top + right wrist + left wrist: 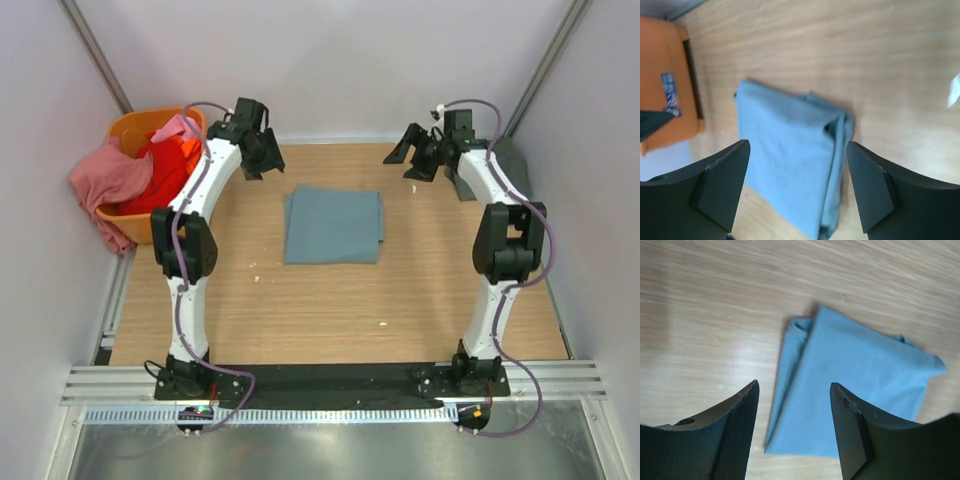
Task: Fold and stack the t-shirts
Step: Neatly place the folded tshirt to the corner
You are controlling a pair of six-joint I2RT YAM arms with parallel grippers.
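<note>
T-shirt in dusty blue lies folded flat; left gripper and right gripper hover nearby, jaws apart, empty. Next, probably: gripping the folded t-shirt to adjust it.

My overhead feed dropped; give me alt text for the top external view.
A folded blue-teal t-shirt lies mid-table; the left gripper and right gripper hover open and empty beyond its far corners. An orange basket at far left holds a pink shirt and red shirt.
</note>
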